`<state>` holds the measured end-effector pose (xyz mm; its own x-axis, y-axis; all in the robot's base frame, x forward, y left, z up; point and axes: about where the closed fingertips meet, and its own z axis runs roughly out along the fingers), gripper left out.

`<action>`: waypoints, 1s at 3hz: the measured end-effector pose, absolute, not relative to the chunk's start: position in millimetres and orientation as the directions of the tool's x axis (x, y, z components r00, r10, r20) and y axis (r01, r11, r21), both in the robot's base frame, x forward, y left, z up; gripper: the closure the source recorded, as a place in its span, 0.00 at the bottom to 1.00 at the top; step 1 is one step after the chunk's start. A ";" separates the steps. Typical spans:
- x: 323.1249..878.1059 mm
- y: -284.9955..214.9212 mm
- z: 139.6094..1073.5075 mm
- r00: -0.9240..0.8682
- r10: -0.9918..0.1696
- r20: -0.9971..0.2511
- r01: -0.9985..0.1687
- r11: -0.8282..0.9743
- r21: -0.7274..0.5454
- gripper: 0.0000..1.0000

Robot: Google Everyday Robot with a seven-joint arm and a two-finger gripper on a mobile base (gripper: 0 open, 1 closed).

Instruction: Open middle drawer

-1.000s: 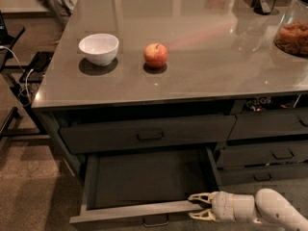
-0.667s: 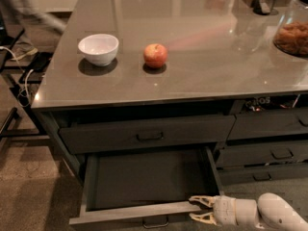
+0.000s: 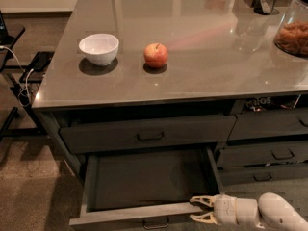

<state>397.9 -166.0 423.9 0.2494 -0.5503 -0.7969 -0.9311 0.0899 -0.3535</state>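
Camera view.

A: Largest first?

B: Grey worktop (image 3: 202,76), glossy. Under its front edge the middle drawer (image 3: 144,177) stands open, its shallow, flat, dark inside showing and its front panel low in the frame.

A: Other drawers?

B: Top drawer (image 3: 120,136), shut, directly beneath the front edge. Narrower drawers (image 3: 267,124) are stacked below the front right corner.

A: Arm?

B: White arm (image 3: 274,213), low, below the front right corner.

A: On top?

B: Glass jar (image 3: 293,30) at the right edge, brown contents. White bowl (image 3: 98,48) toward the left edge, with the apple (image 3: 156,55) just to its right, not touching. Both sit nearer the front edge than the back.

A: Gripper?

B: Gripper (image 3: 202,209) at the right end of the middle drawer's front panel. Fingers spread apart, one over the panel's top rim, the other on its outer side. Contact: cannot tell.

A: Smallest?

B: Black loop handle (image 3: 156,222), centre of that front panel, left of the gripper, ungrasped.
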 end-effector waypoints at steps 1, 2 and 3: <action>397.9 -165.9 423.9 0.249 -0.550 -0.797 -0.931 0.090 -0.353 0.36; 397.9 -165.9 423.9 0.249 -0.550 -0.797 -0.931 0.090 -0.353 0.13; 397.9 -165.6 423.8 0.250 -0.550 -0.797 -0.931 0.089 -0.353 0.00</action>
